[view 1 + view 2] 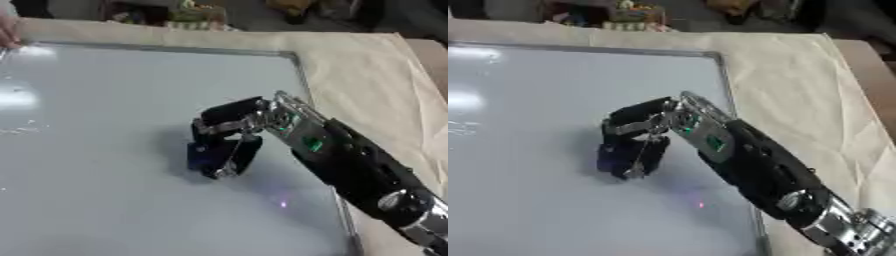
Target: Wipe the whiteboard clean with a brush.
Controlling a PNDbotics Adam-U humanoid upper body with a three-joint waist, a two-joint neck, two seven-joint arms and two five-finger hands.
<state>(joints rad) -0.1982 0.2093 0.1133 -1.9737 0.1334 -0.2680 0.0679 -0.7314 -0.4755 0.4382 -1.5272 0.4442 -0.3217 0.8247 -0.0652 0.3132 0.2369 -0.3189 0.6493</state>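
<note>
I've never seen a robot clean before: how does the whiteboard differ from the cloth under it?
The whiteboard is glossy pale grey, throwing back light glare; the cloth is matte beige. The whiteboard is flat with a metal frame; the cloth is creased and unframed. The right hand works over the whiteboard, not the cloth. Both lie flat.

From my seat I see a table draped in a cream cloth, creased and wrinkled along its right side; past its far edge the room goes dark, with blurred clutter in green and yellow that I cannot make out; a brown surface shows at right; bright overhead light glares at left.
</note>
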